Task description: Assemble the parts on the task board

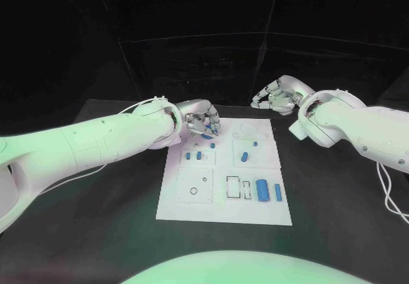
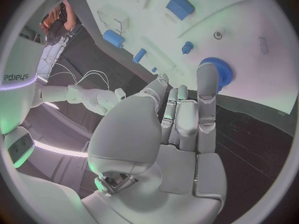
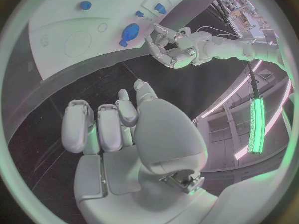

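From the head camera I saw the flat white rectangular task board (image 1: 223,204) lying in the middle of the black table (image 1: 94,236). My robot's left hand (image 1: 198,121), silver and many-fingered, hovered over the board's far left corner. Its fingers (image 2: 207,84) reached toward a round blue ridged disc part (image 2: 223,69) sitting near that corner. In the left wrist view one fingertip lay over the disc's edge, but I could not tell whether the hand gripped it or merely touched it. I judged it was there to pick up or seat that piece.

The right hand (image 1: 277,94) hung beyond the board's far right corner, above bare table. Its fingers (image 3: 99,127) were curled in on nothing, probably parked clear of the work.

Other small blue parts remained on the board. A short blue peg (image 1: 244,157) lay in a middle square, and a long blue block (image 1: 262,189) sat beside a thinner blue bar (image 1: 277,191) near the board's right edge. I judged assembly far from finished.
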Robot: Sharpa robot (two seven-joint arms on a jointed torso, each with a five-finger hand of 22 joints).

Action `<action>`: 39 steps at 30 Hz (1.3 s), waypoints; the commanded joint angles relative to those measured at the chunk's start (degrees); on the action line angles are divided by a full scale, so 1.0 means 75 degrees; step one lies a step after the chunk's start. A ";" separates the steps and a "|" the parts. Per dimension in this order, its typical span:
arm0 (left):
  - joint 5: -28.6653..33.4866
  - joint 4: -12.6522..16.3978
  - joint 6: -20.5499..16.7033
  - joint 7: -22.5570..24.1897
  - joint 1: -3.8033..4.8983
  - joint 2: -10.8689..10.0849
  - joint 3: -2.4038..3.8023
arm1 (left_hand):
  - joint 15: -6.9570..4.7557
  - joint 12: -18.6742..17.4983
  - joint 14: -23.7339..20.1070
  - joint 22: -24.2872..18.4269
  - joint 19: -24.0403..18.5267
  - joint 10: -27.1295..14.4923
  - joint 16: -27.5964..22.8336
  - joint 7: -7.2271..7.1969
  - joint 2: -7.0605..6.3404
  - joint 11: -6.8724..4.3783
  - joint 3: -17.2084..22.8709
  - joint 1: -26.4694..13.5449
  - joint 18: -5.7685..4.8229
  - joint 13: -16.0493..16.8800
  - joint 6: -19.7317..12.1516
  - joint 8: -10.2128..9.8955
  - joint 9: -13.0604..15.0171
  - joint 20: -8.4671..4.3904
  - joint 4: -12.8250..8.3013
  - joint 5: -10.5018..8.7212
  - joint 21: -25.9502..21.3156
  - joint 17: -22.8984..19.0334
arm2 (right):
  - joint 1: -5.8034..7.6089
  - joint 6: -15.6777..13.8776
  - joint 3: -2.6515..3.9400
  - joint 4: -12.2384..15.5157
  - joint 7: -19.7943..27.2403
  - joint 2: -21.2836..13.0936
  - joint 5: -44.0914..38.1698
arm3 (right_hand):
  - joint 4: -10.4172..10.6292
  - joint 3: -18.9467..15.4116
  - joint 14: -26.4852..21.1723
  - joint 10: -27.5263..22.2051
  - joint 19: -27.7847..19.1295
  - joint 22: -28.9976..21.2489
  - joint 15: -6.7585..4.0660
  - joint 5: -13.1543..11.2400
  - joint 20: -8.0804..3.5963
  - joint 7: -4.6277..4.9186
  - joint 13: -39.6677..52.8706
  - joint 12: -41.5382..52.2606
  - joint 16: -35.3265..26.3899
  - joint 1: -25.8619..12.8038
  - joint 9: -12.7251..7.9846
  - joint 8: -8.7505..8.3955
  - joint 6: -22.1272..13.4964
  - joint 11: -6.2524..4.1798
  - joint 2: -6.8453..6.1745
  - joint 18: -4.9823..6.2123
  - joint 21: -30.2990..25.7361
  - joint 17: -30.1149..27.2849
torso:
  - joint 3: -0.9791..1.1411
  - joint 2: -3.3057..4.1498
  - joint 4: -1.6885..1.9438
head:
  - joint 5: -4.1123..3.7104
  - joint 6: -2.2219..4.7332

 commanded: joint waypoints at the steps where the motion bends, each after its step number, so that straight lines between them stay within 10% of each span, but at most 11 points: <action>1: -0.1070 -0.0120 0.0391 0.0046 0.0001 0.0092 -0.0006 | -0.0014 -0.0167 0.0166 0.0590 0.0219 0.0145 0.0266 -0.0006 -0.0066 -0.0006 0.0085 -0.0017 -0.0193 -0.0123 0.0165 -0.0135 -0.0053 -0.0015 -0.0040 -0.0043 0.0544 0.0367 | 0.0015 -0.0014 0.0005 -0.0001 0.0069 0.0021 -0.0023 | -0.0003 0.0040 0.0286 -0.0074 -0.0039 -0.0007 -0.0051 0.0036 0.0009 -0.0007 -0.0007 -0.0020 -0.0035 0.0040 -0.0007 0.0044 -0.0063 -0.0007 0.0046 0.0067 -0.0054 -0.0009 | -0.0001 0.0004 -0.0021 | -0.0003 0.0005; 11: -0.1671 -0.0392 0.1323 -0.0279 -0.0020 0.0390 -0.0024 | -0.0024 -0.1028 0.0226 0.1316 0.0474 0.0520 0.0115 0.0012 -0.0270 0.0013 0.0269 -0.0165 -0.0298 -0.0477 0.0522 -0.0840 -0.0119 -0.0045 -0.0314 -0.0027 0.1231 -0.0125 | 0.0015 -0.0031 0.0005 -0.0016 0.0075 0.0092 -0.0023 | -0.0013 0.0065 0.0286 -0.0080 -0.0041 -0.0010 -0.0051 0.0089 0.0008 -0.0005 -0.0011 -0.0025 -0.0038 0.0075 -0.0008 0.0046 -0.0065 -0.0006 0.0047 0.0068 -0.0058 -0.0011 | 0.0000 -0.0005 0.0003 | -0.0069 -0.0008; 39: -0.1766 -0.0923 0.1532 -0.0391 -0.0140 0.0767 -0.0042 | -0.0032 -0.1612 0.0246 0.1396 0.0426 0.0805 0.0140 -0.0024 -0.0144 0.0002 0.0577 -0.0234 -0.0292 -0.0471 0.0940 -0.1265 -0.0093 -0.0042 -0.0587 -0.0027 0.1266 -0.0356 | 0.0016 -0.0043 0.0006 -0.0024 0.0086 0.0160 -0.0036 | -0.0014 0.0072 0.0285 -0.0081 -0.0045 -0.0015 -0.0051 0.0106 0.0007 -0.0004 -0.0011 -0.0024 -0.0042 0.0083 -0.0008 0.0046 -0.0067 -0.0006 0.0046 0.0069 -0.0062 -0.0014 | 0.0007 -0.0007 0.0013 | -0.0142 -0.0078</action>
